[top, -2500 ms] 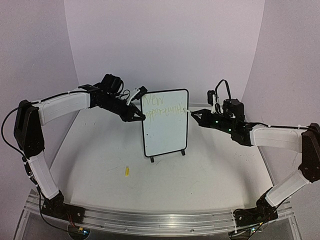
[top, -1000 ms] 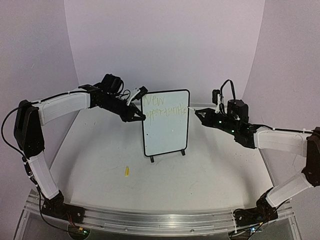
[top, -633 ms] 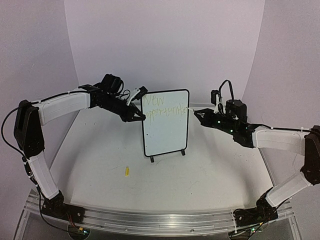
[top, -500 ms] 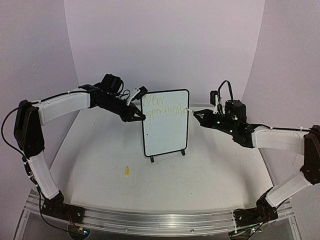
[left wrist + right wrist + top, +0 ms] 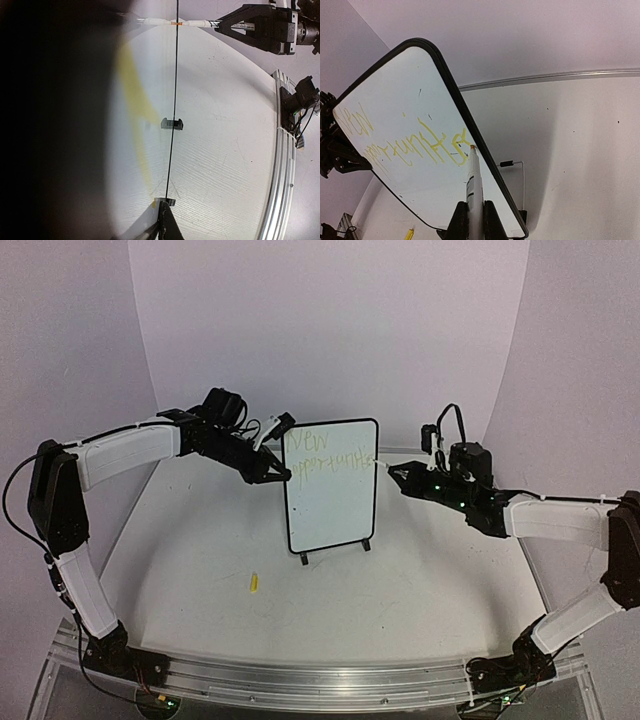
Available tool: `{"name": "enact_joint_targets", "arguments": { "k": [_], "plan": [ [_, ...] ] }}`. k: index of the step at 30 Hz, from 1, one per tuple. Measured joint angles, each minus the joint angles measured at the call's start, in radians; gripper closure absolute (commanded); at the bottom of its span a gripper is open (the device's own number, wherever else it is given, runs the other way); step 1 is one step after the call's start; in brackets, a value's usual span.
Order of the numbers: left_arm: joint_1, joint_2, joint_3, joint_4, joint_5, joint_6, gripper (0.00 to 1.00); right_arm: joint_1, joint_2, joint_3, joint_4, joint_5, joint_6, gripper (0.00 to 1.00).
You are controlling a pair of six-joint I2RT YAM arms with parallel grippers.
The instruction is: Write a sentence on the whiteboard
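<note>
The whiteboard (image 5: 331, 508) stands upright on its two black feet in the middle of the table. Yellow-green words of the sentence (image 5: 327, 454) fill two lines across its top. My left gripper (image 5: 284, 476) is shut on the board's left edge; the left wrist view shows the whiteboard (image 5: 174, 90) edge-on, rising from my left gripper (image 5: 164, 204). My right gripper (image 5: 472, 206) is shut on a white marker (image 5: 474, 182). Its tip touches the whiteboard (image 5: 395, 82) at the end of the sentence (image 5: 415, 144), close to the right frame. From above, the right gripper (image 5: 397, 470) sits just right of the board.
A small yellow marker cap (image 5: 253, 583) lies on the table in front of the board, to its left. Purple walls close in the back and both sides. A metal rail (image 5: 320, 680) carrying the arm bases runs along the near edge.
The right gripper was already to the right of the board half a second ago. It has moved slightly right, keeping the marker tip at the second line's end. The left arm is unchanged.
</note>
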Motion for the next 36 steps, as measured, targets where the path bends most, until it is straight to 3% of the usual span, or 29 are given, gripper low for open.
{"name": "enact_joint_targets", "arguments": {
  "k": [19,30,36],
  "plan": [
    [0.000,0.000,0.000,0.000,0.000,0.000,1.00,0.000,0.001,-0.028,-0.024,-0.007,0.007,1.00],
    [0.000,0.000,0.000,0.001,0.000,0.008,1.00,0.000,0.012,-0.029,0.013,-0.118,0.012,1.00],
    [-0.002,-0.001,0.000,0.001,0.000,0.009,1.00,0.000,-0.085,-0.049,0.057,-0.195,0.019,1.00]
  ]
}}
